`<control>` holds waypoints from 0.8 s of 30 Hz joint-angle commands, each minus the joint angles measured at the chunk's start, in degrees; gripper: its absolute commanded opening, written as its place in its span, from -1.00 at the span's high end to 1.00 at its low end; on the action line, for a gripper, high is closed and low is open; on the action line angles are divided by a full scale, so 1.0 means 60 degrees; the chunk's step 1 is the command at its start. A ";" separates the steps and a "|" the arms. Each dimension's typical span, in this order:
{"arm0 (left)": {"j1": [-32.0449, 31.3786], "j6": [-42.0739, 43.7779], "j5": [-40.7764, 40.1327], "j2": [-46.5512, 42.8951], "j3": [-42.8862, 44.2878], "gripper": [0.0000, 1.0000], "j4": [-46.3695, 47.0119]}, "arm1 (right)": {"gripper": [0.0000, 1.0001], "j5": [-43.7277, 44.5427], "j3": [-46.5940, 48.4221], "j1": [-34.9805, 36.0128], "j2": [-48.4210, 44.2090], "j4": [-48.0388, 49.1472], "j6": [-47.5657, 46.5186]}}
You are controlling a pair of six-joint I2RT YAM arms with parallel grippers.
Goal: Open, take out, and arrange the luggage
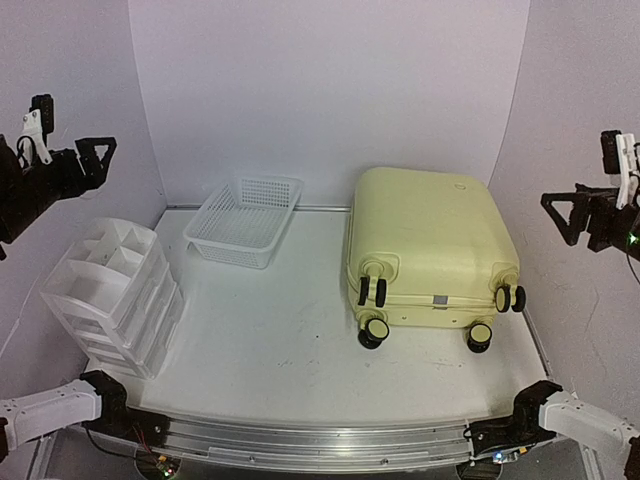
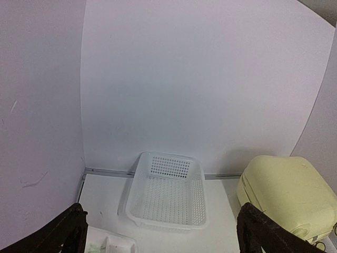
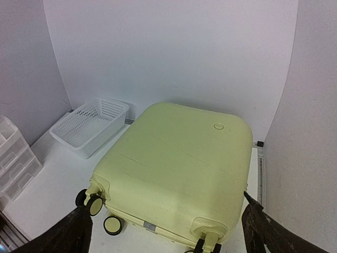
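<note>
The luggage (image 1: pixel 430 240) is a pale yellow hard-shell suitcase lying flat and closed on the right half of the table, its caster wheels (image 1: pixel 375 330) toward the near edge. It fills the right wrist view (image 3: pixel 179 163) and shows at the right edge of the left wrist view (image 2: pixel 284 184). My left gripper (image 1: pixel 98 155) hangs high by the left wall, open and empty (image 2: pixel 161 206). My right gripper (image 1: pixel 562 208) hangs high by the right wall, above the suitcase, open and empty (image 3: pixel 165 203). Neither touches anything.
A white mesh basket (image 1: pixel 245 220) (image 2: pixel 168 192) (image 3: pixel 89 126) sits at the back centre-left, just left of the suitcase. A white drawer organizer (image 1: pixel 115 290) (image 3: pixel 13 158) stands at the near left. White walls enclose the table (image 1: pixel 280 350) on three sides.
</note>
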 commanded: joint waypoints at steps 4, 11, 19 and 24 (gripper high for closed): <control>0.1255 -0.0945 0.2385 0.0058 0.0097 -0.99 -0.0664 | -0.97 0.1536 -0.0287 0.0250 0.0605 -0.0923 0.1071; 0.1477 -0.2061 0.4637 0.0648 -0.0226 -0.99 -0.1022 | -0.97 0.1975 -0.1082 0.0091 0.1891 -0.1151 0.1927; -0.2288 -0.3175 0.4005 0.2170 -0.0903 -0.99 -0.0418 | -0.97 -0.0318 -0.2708 -0.2090 0.3140 -0.0996 0.2901; -0.5417 -0.3378 0.2925 0.4499 -0.0356 -0.99 0.0264 | -0.97 0.0310 -0.3668 -0.2580 0.2989 -0.1645 0.3524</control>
